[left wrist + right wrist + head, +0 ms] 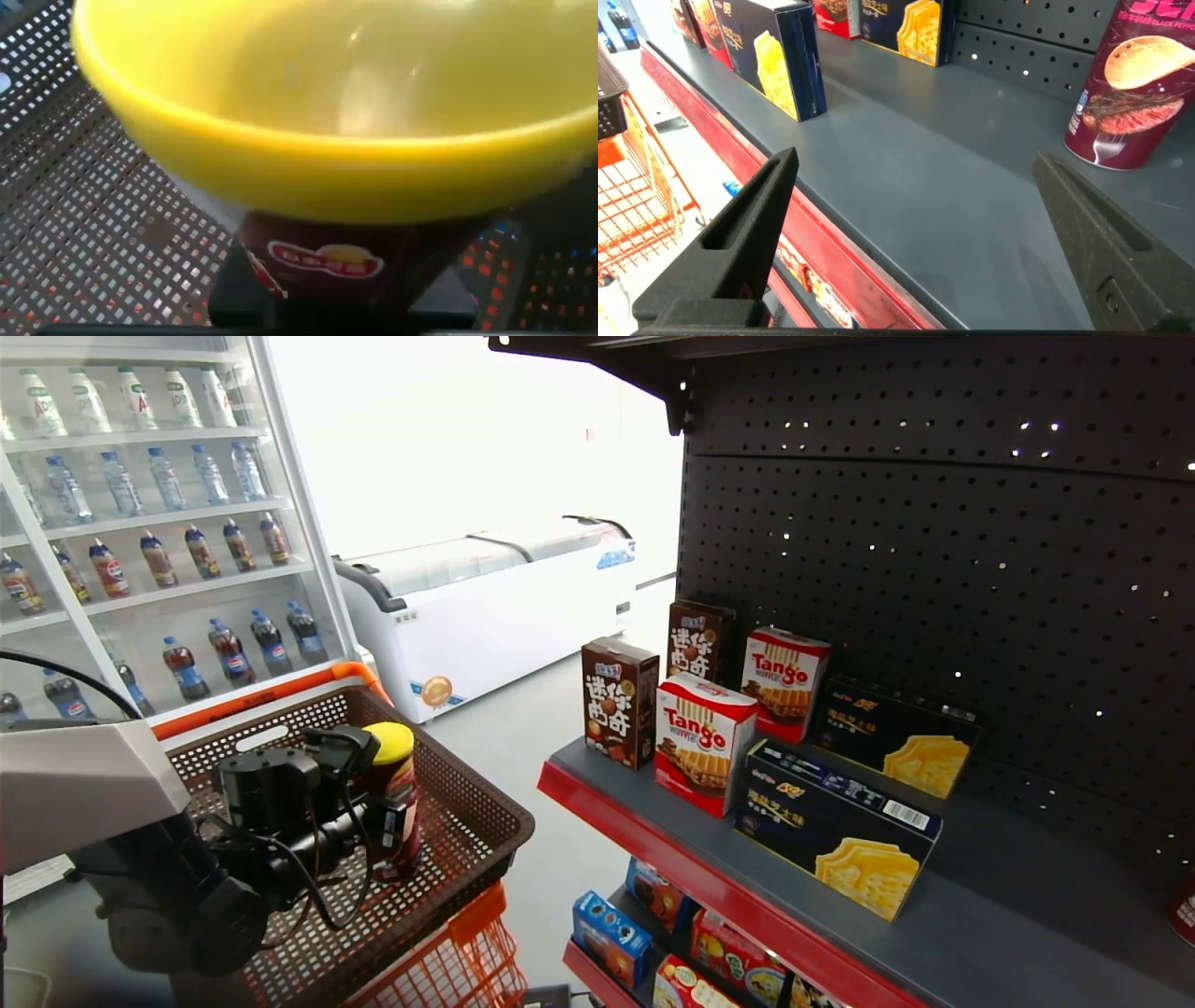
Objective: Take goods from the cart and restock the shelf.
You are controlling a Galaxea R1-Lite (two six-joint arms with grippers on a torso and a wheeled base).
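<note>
Can with a yellow lid stands upright in the brown basket of the cart, and the left gripper is pinching it, one finger on each side of the dark body, with the lid just above the fingers. From the left wrist camera the lid looms right over the gripper and the mesh floor of the basket lies below and around it. I cannot tell whether the can's base rests on that floor or has come clear of it. The right gripper hangs over a bare stretch of the shelf with its fingers spread wide and nothing between them. A red can stands upright on the back-panel side of that gripper, near one fingertip but apart from it. Dark blue boxes stand further along the board beyond the fingers, toward the cart. Past those are the red and white boxes and the brown boxes near the shelf's end. As I judge it, the restocking is partly done: the shelf already carries rows of boxes and one can. The yellow-lidded can is gripped but has not left the cart. What is left for it is the lift over the basket wall, the carry across the gap to the shelf, and setting it down on the bare board, likely beside the red can
</note>
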